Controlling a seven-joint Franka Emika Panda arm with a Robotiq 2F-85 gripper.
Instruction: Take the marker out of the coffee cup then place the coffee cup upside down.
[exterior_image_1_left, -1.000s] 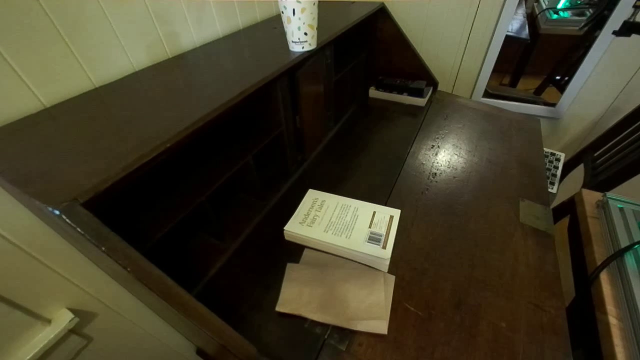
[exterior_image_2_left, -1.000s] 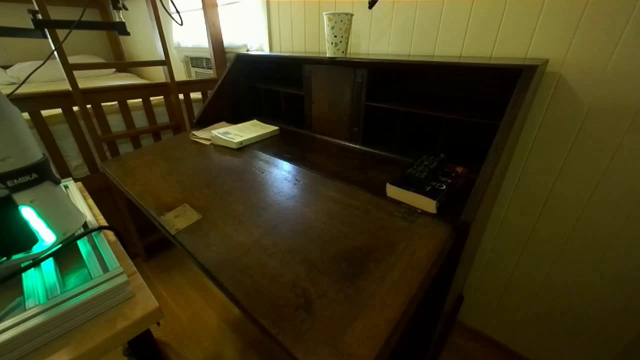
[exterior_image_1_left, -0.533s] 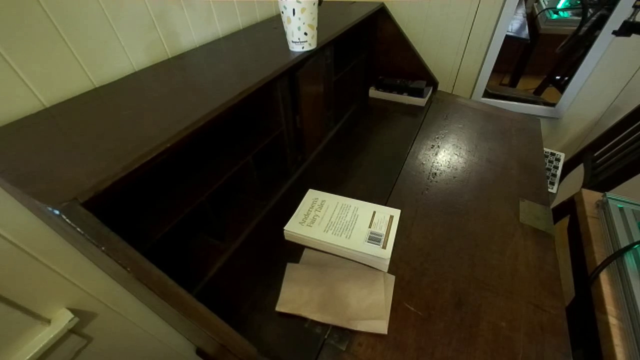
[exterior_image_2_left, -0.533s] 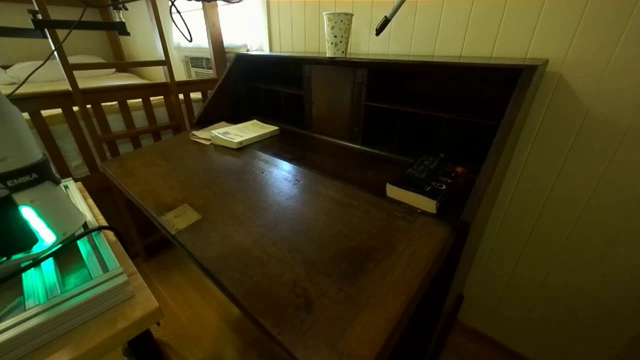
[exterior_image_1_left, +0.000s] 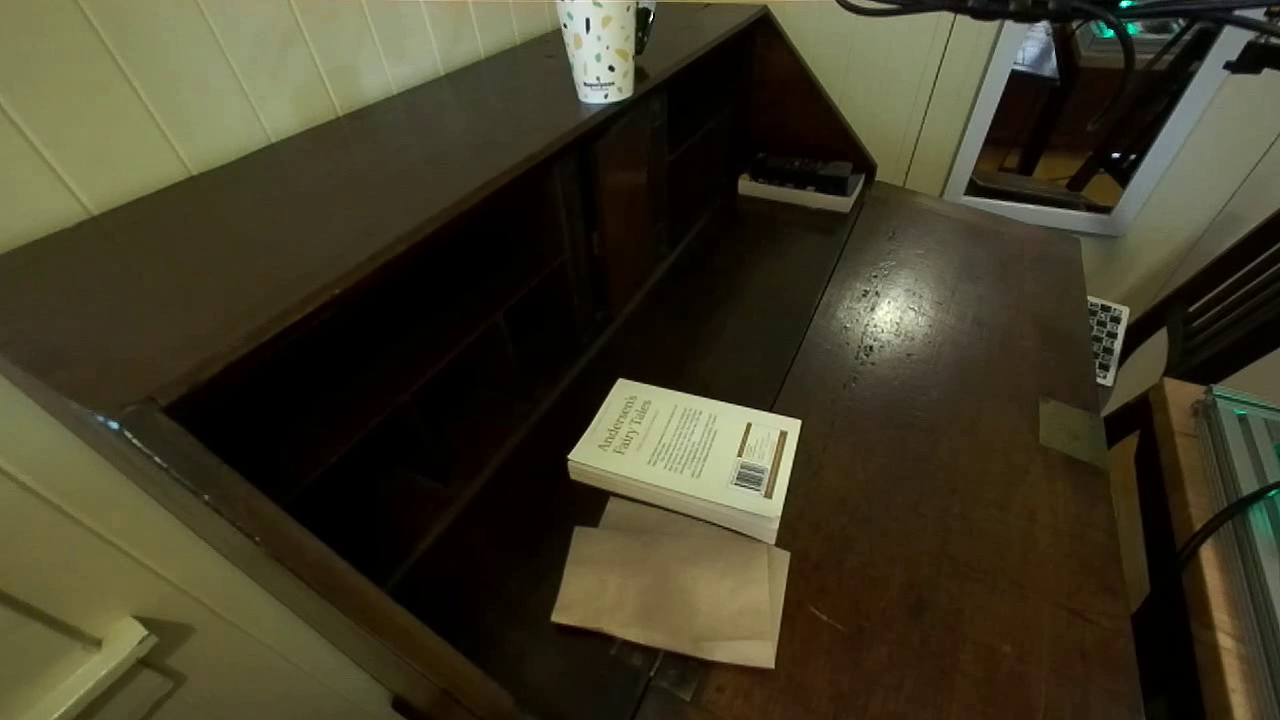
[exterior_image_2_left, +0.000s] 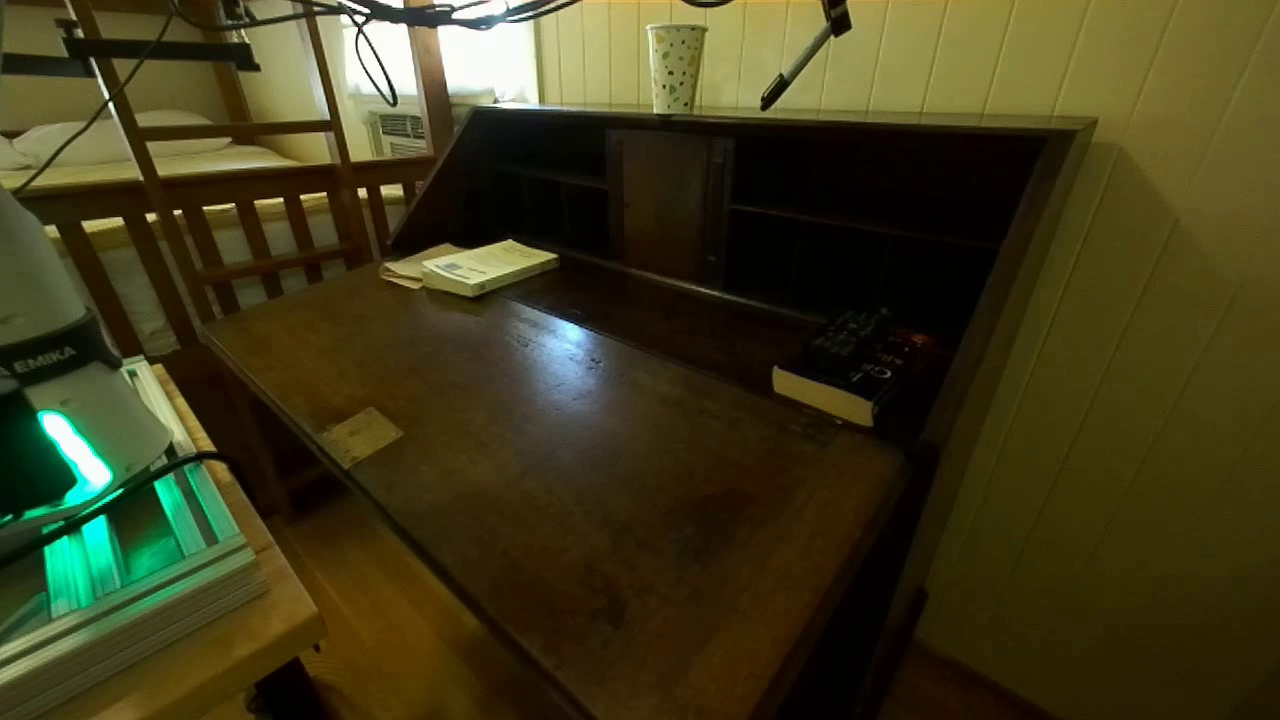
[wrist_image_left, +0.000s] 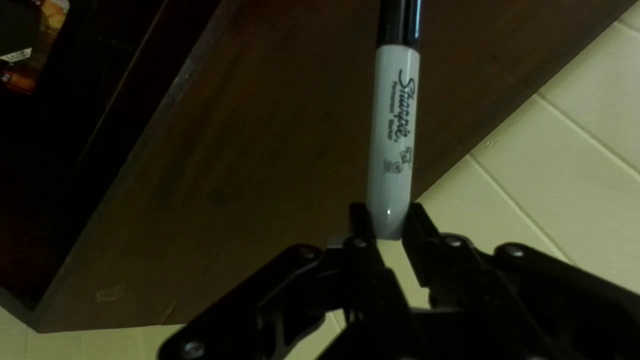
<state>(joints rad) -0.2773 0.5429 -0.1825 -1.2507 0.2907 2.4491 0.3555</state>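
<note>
Two fingers (wrist_image_left: 420, 230) of my end effector (wrist_image_left: 389, 220) are closed to just the width of the marker (wrist_image_left: 395, 125), pinching its blunt white end, so its long axis runs straight out ahead of them with the black cap (wrist_image_left: 398, 22) farthest off. In an exterior view it hangs tilted, cap lowest and slanting toward the side where the coffee cup (exterior_image_2_left: 676, 68) stands. The cup is upright on the ledge (exterior_image_1_left: 300, 190) that tops the desk (exterior_image_2_left: 640, 450), near the marker but apart from it. I judge the extraction done and the turning-over not yet begun.

That gap beside the cap is what my next move should turn on. With the cup on the cap's side, laying the marker flat from here could nudge it, so I'd shift away along the ledge before lowering. How far the cap is above the ledge I can't tell. For edges: the cup stands close to the front one, with the pigeonholes (exterior_image_2_left: 860, 215) below, and the panelled wall (wrist_image_left: 575, 165) bounds the back. I read the best room as lengthwise, away from the cup; setting the marker crosswise there should make any roll run along the ledge, not over the front.
</note>
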